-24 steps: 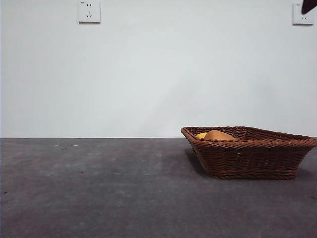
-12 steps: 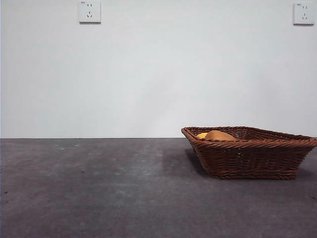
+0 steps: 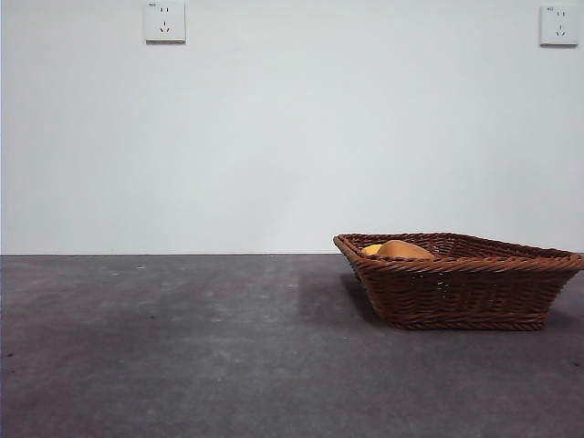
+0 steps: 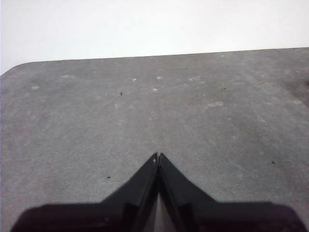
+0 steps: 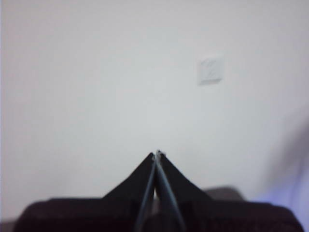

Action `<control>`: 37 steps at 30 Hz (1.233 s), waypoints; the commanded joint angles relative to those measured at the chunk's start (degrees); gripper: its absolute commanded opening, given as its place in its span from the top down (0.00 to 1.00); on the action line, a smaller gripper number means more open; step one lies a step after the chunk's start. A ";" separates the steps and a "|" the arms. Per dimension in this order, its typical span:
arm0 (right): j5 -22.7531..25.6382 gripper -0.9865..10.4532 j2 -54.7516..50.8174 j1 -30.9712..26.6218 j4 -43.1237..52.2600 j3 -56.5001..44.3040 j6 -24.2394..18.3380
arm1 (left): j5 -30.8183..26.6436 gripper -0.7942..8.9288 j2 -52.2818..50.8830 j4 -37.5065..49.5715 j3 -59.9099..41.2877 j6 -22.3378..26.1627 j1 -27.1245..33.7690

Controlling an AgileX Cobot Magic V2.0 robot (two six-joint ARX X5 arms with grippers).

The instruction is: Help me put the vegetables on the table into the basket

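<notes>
Since a second ago, the dark arm tip at two o'clock in the front view has gone. The left arm now waits, the right still moves: left hand (image 4: 158, 155) pressed together over bare desk (image 3: 182, 347), right hand (image 5: 157, 153) together too, facing the wall. Basket (image 3: 461, 283) sits at four o'clock, long axis across my view, potato (image 3: 403, 249) and corn (image 3: 370, 248) inside. Eggplant unseen; I judge the job finishing.

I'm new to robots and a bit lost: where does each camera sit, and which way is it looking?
Front view: low at table height, facing the wall; shows the basket with the potato inside, no arm.
Left wrist view: on the left arm, looking down over bare table; its left tool is shut.
Right wrist view: on the right arm, facing the wall; its right tool is shut.
Shared: front and right wrist views both show a wall socket.
</notes>
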 commanded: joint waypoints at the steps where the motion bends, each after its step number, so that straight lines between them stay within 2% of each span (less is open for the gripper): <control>1: 0.20 0.91 -3.80 -0.07 1.46 -5.42 -2.54 | 0.07 0.92 0.11 0.24 -0.63 -0.33 0.20; 6: 0.46 0.91 -13.31 -0.42 4.31 -19.28 -2.45 | 0.04 0.92 0.13 0.24 -0.63 -0.33 0.20; 15: 0.24 0.91 -30.64 -0.85 20.83 -54.25 -2.12 | 0.04 0.92 0.13 0.22 -0.63 -0.33 0.20; 19: -0.02 0.91 -35.89 -1.16 22.27 -67.56 -1.66 | 0.04 0.92 0.13 0.24 -0.63 -0.33 0.20; 22: -0.28 0.91 -39.12 -1.16 22.29 -75.56 0.66 | 0.04 0.92 0.13 0.24 -0.63 -0.33 0.20; 25: -0.24 0.91 -41.94 -1.14 22.64 -82.42 2.36 | 0.04 0.92 0.13 0.22 -0.63 -0.33 0.20; 29: -0.94 0.91 -41.86 -1.14 23.91 -88.11 2.51 | 0.02 0.92 0.13 0.20 -0.63 -0.33 0.20; 37: -0.85 0.91 -41.86 -1.14 26.12 -91.54 1.79 | 0.04 0.92 0.94 0.15 -0.63 -0.35 0.20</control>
